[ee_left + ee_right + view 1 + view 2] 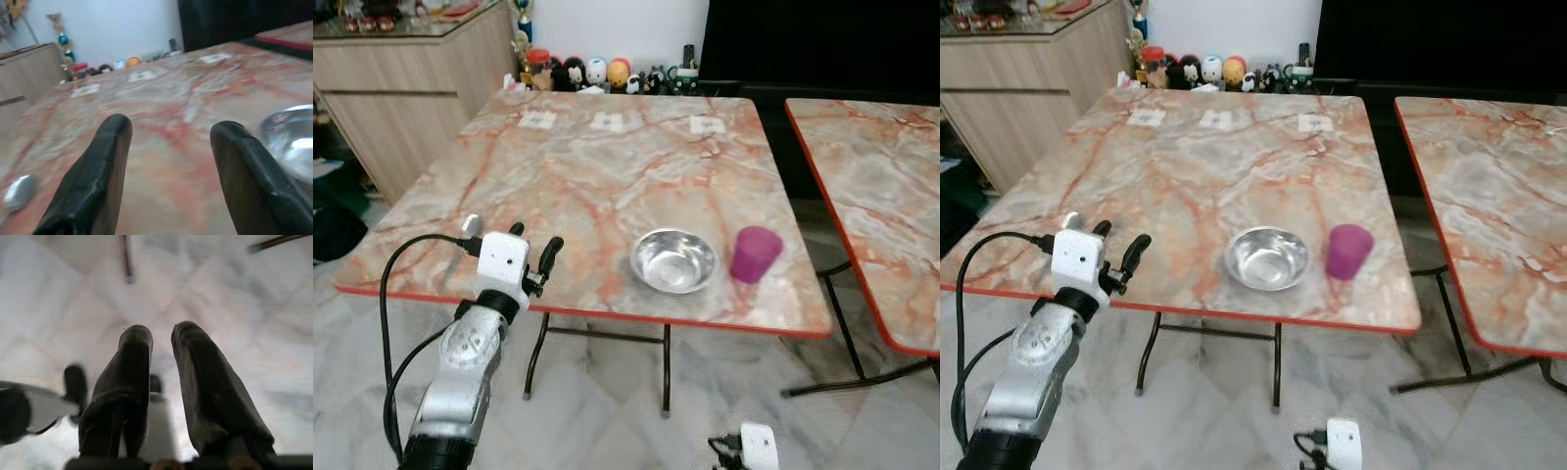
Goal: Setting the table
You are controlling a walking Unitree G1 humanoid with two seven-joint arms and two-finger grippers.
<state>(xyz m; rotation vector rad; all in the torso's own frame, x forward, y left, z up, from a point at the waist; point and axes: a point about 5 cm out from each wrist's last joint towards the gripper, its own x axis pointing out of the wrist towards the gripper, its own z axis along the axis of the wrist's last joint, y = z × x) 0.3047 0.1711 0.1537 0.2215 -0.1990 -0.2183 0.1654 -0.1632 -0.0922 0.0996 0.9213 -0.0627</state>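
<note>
Marble-patterned, with orange veins and a red edge, the folding table (607, 166) filled the middle of your head view. On it, in the lower centre of the frame, sat a steel bowl (674, 260), upright with its mouth facing up, close to the table's near edge. Just to the right of it, apart from it, stood a purple cup (754, 254), its long axis near vertical, leaning slightly, the wider mouth uppermost.

Your left gripper (534, 247) hovered in the lower left of the frame over the near edge of the table, pointing toward the far side, its two black fingers (105, 161) spread wide with nothing between them. In the left wrist view a spoon (19, 192) lay on the tabletop beside the gripper; its bowl end showed, but you could not tell which way its handle ran.

Your right gripper (161, 335) hung low at the bottom of the frame, pointing down at the pale tiled floor (220, 293), its fingers nearly together around a narrow gap, holding nothing.

A second matching table (881, 186) stood at the right. Small figurines (597, 72) lined the wall at the top.
</note>
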